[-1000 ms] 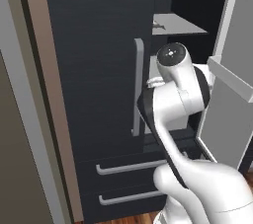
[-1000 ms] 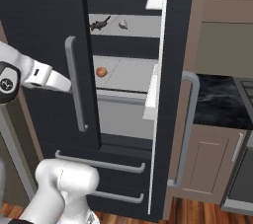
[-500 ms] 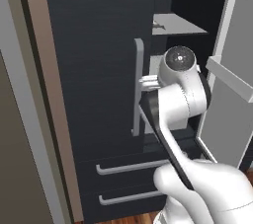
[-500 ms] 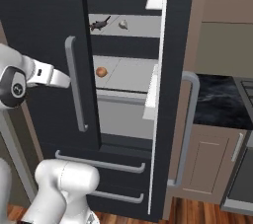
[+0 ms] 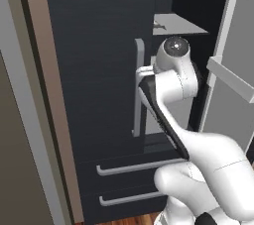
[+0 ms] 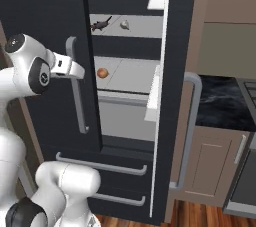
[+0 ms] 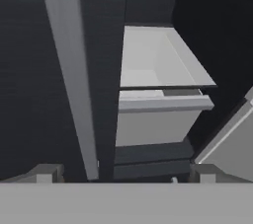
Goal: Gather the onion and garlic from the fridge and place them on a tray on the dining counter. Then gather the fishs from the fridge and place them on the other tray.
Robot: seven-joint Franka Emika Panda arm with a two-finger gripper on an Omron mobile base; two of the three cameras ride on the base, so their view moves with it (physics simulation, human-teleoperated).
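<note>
Beyond the fingers point(image 6: 79, 71), onion point(image 6: 102, 73) shelved.

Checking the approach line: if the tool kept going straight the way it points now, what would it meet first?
Probably the closed left fridge door, at or beside its grey handle, which runs up between the open tool's fingertips in the hand view. The shelf lies off right; depth is unclear.

Fridge point(image 6: 125, 1) top cut off by frame edge. Small dark item point(image 6: 101, 23) and pale lump point(image 6: 124, 24) on upper shelf too small to ID. Gripper point(image 6: 75, 68) tips partly hidden behind door handle point(image 6: 77, 96).
</note>
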